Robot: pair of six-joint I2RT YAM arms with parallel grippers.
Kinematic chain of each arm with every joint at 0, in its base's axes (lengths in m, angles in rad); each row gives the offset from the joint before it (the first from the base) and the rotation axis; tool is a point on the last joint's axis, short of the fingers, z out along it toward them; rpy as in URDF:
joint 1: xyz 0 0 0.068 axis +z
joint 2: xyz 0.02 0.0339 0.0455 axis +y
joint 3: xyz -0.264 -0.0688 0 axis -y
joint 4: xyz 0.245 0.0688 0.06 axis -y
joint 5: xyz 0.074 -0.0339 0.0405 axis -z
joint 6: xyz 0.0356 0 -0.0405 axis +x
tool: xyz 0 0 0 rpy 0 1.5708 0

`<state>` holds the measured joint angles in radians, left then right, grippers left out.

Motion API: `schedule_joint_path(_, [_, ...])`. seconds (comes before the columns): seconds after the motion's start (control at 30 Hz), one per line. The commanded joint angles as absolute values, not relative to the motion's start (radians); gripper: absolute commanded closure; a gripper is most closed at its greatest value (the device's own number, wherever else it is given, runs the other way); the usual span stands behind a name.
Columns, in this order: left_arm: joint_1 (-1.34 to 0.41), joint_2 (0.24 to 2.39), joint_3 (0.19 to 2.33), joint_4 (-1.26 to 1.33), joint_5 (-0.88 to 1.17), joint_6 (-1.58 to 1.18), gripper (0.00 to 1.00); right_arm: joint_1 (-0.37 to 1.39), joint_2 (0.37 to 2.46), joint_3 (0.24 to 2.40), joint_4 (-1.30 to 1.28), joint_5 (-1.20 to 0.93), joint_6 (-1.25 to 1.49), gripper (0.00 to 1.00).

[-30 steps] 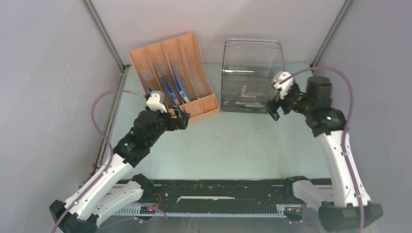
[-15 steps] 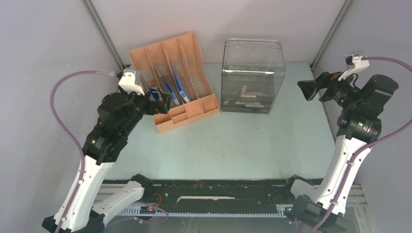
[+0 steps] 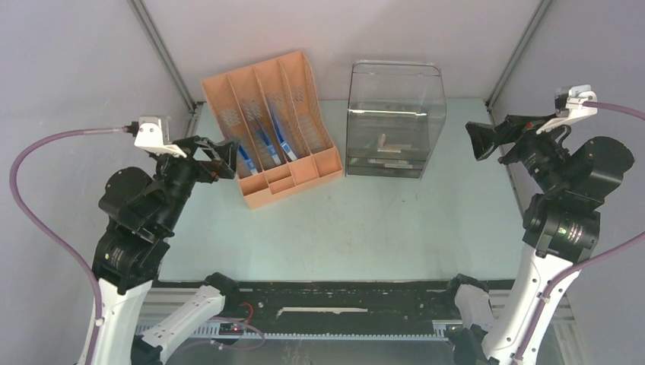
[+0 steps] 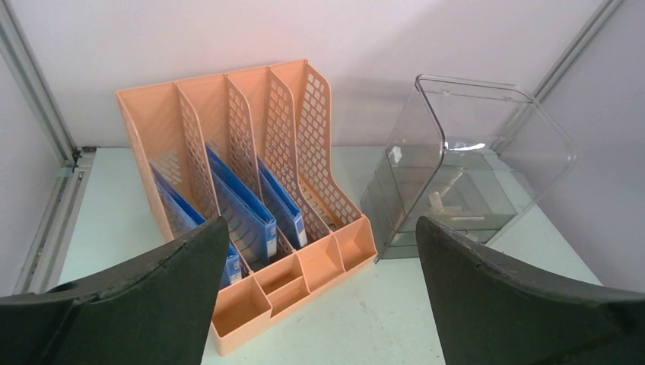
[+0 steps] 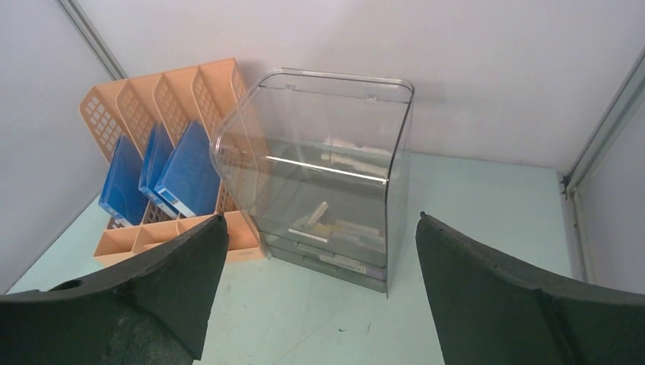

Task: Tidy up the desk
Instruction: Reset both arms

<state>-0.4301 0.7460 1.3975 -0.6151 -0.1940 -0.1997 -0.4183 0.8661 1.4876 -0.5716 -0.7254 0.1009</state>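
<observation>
The pale mint desk [image 3: 380, 220] carries an orange file organizer [image 3: 304, 163] at the back left, with three blue folders [image 3: 262, 141] standing upright in its slots. To its right stands a clear plastic drawer box [image 3: 395, 99] with small items inside. My left gripper [image 3: 220, 157] hangs open in the air just left of the organizer and holds nothing. My right gripper [image 3: 481, 141] is also open and empty, raised to the right of the clear box. The left wrist view shows the organizer [image 4: 319, 258] between wide jaws. The right wrist view shows the clear box [image 5: 327, 152] ahead.
A black rail strip [image 3: 342, 300] runs along the desk's front edge between the arm bases. Aluminium frame rails [image 3: 175, 205] border the left side, with another [image 3: 517, 53] at the back right corner. Grey walls enclose three sides.
Both arms have lifted and drawn back outward: the left gripper away from the organizer's front, the right gripper away from the clear box's front. Both stay open and empty.
</observation>
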Motion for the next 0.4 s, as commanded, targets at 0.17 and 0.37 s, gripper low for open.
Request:
schedule_joint_path(0.17, [-0.418, 0.693, 1.318, -0.577, -0.247, -0.137, 0.0, -0.425, 0.889, 1.487, -0.565, -0.802, 0.169, 0.0])
schedule_joint_path(0.37, [-0.409, 0.676, 1.229, -0.521, -0.232, -0.129, 0.0, -0.44, 0.89, 1.459, -0.543, -0.805, 0.155, 0.01])
